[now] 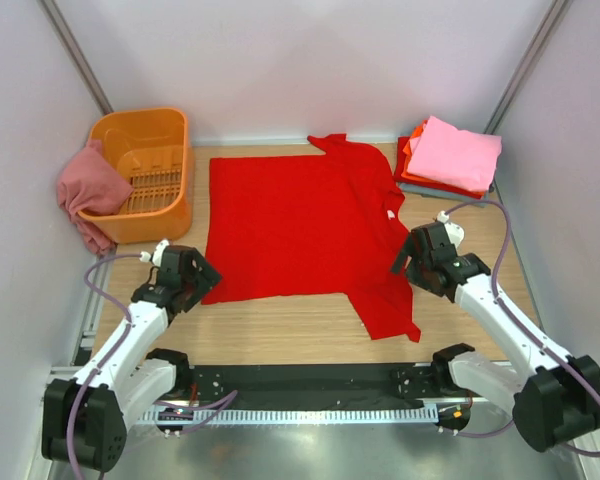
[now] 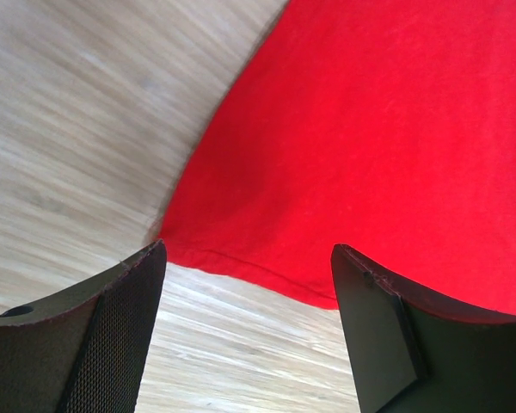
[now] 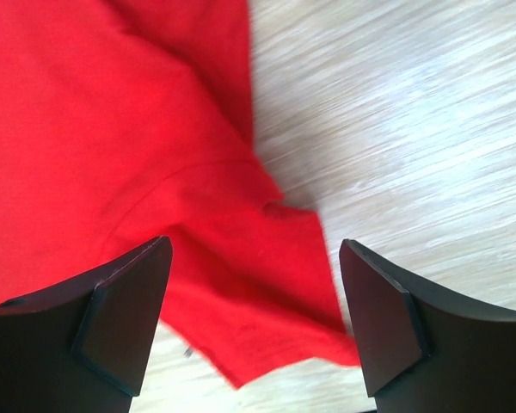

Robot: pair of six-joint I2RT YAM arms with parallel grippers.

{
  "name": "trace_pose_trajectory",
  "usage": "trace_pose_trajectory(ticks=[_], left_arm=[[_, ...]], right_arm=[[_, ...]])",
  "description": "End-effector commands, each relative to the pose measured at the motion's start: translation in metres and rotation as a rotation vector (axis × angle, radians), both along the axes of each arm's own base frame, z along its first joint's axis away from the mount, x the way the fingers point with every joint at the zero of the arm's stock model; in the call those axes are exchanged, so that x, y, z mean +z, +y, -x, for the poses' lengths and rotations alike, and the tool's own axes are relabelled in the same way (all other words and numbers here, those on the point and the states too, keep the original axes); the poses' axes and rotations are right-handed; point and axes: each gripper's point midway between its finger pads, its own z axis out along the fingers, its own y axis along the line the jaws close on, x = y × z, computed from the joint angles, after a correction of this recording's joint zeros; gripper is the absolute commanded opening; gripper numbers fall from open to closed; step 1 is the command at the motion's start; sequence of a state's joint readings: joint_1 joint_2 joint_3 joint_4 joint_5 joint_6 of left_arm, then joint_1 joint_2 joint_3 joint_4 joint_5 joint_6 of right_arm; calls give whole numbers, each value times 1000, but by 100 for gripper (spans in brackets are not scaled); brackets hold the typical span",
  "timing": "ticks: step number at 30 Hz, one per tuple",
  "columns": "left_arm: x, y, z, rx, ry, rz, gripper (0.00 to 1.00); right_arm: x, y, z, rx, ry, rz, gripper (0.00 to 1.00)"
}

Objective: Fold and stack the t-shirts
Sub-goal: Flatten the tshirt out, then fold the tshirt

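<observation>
A bright red t-shirt (image 1: 290, 225) lies spread flat on the wooden table, one sleeve at the front right and one at the back. My left gripper (image 1: 206, 280) is open and empty just above the shirt's front left corner, whose hem shows in the left wrist view (image 2: 370, 129) between the fingers (image 2: 112, 327). My right gripper (image 1: 401, 262) is open and empty over the shirt's right edge. The right wrist view shows a red sleeve (image 3: 267, 292) under its gap. A stack of folded shirts, light pink (image 1: 455, 152) on top, sits at the back right.
An orange slotted basket (image 1: 160, 225) stands at the back left, with a dusty rose shirt (image 1: 90, 190) draped over its left rim. Orange-red (image 1: 410, 168) and grey-blue (image 1: 450, 192) layers show under the pink shirt. White walls close in the table on three sides.
</observation>
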State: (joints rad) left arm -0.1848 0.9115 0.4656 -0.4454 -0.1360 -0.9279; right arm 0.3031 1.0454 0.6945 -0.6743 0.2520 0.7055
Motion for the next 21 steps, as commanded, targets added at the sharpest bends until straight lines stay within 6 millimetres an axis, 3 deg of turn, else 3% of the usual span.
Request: trace_pose_trajectory(ticks=[1, 7, 14, 19, 20, 21], left_arm=[[-6, 4, -3, 19, -6, -14, 79], [-21, 8, -7, 53, 58, -31, 71], [-36, 7, 13, 57, 107, -17, 65], [-35, 7, 14, 59, 99, -20, 63], [-37, 7, 15, 59, 108, -22, 60], [-37, 7, 14, 62, 105, -20, 50]], right_arm=[[33, 21, 0, 57, -78, -85, 85], [38, 38, 11, 116, -79, -131, 85], [50, 31, 17, 109, -98, -116, 86], [51, 34, 21, 115, -90, -141, 86], [50, 38, 24, 121, -80, -161, 86], [50, 39, 26, 121, -76, -172, 86]])
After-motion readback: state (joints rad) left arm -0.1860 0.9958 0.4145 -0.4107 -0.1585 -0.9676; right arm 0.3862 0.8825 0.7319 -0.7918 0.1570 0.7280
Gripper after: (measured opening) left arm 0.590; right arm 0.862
